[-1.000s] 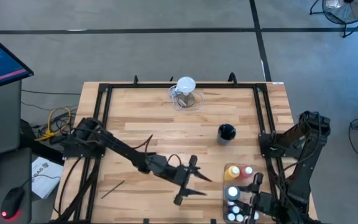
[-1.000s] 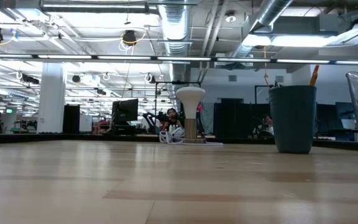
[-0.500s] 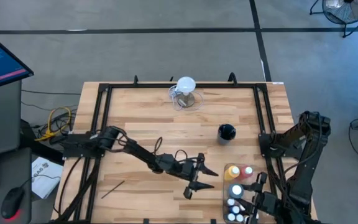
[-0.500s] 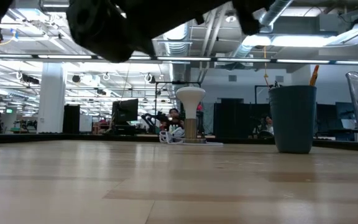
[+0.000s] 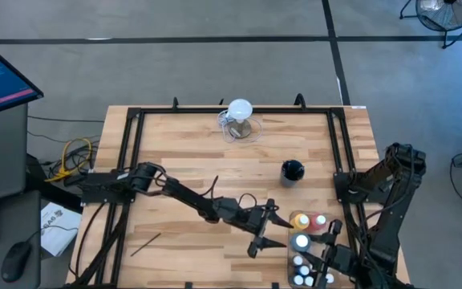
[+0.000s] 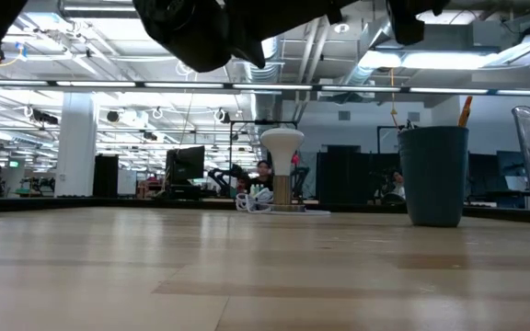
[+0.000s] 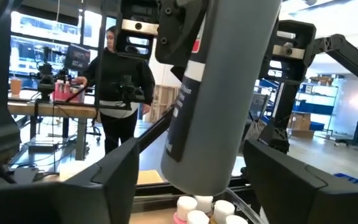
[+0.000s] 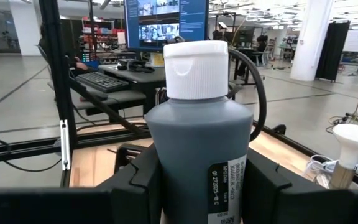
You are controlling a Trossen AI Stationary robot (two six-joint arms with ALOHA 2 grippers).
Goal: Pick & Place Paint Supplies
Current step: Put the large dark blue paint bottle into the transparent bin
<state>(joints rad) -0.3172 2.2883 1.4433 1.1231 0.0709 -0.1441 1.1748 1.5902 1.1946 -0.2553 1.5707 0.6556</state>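
A dark grey squeeze bottle [image 8: 197, 143] with a white cap stands upright in my right gripper [image 8: 201, 186], which is shut on it at the table's near right [image 5: 325, 241]. The bottle hangs over a tray [image 5: 310, 273] of white-capped paint bottles, next to a yellow [image 5: 299, 220] and a red one [image 5: 320, 220]. My left gripper [image 5: 279, 233] reaches in from the left, open. Its fingers [image 7: 114, 186] stop just short of the grey bottle's lower end [image 7: 197, 174], and a gap shows on both sides. A thin paintbrush [image 5: 145, 243] lies on the near left of the table. My right gripper pinches the grey bottle's body [image 8: 173, 174] between its two fingers, one on each side, below the shoulder. The fingers come in level from the table's right side. The bottle is upright with its cap up. Its bottom end [image 7: 194, 186] is clear above the white caps in the tray.
A dark cup [image 5: 292, 171] holding a brush handle [image 6: 465, 110] stands right of centre. A white light bulb on a metal base is at the far edge. Black frame rails [image 5: 131, 152] run along the table's sides. People sit beyond the table.
My left gripper has moved toward the table's right edge and downward. It has come up to the tray and the grey bottle, and its arm now shows along the top of the low view. My right gripper and the bottle have kept still.
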